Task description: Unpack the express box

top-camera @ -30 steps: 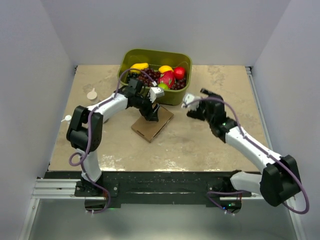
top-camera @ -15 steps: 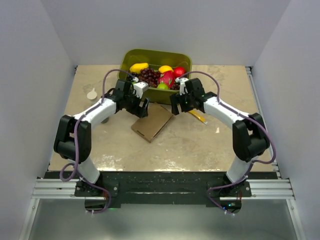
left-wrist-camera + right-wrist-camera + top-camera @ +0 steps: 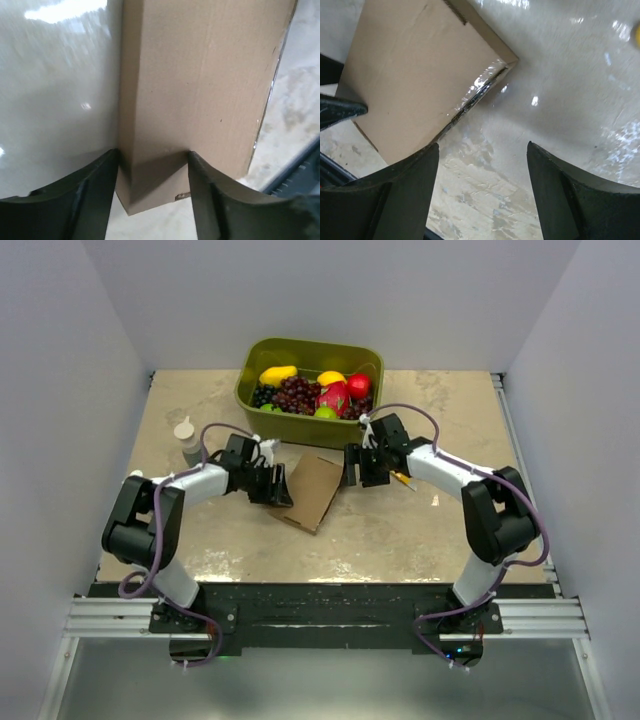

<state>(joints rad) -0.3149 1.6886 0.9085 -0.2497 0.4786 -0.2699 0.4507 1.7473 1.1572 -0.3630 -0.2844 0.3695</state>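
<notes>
The express box (image 3: 313, 490), a flat brown cardboard mailer, lies shut in the middle of the table. My left gripper (image 3: 279, 485) is at its left corner. In the left wrist view the jaws (image 3: 153, 152) close on that corner of the box (image 3: 200, 75), one finger at the box's left side, the other over its top. My right gripper (image 3: 353, 467) is open and empty just off the box's right edge. In the right wrist view its jaws (image 3: 482, 145) stand over bare table, with the box (image 3: 415, 75) and its taped edge at the upper left.
An olive-green tub (image 3: 300, 425) of fruit stands just behind the box. A small white bottle (image 3: 188, 440) stands at the left. A thin yellow item (image 3: 401, 479) lies by the right wrist. Grey walls close in the table on three sides.
My left gripper has moved down and left to the box's left corner and is closing on it. My right gripper has come down beside the right edge. The box has shifted slightly.
</notes>
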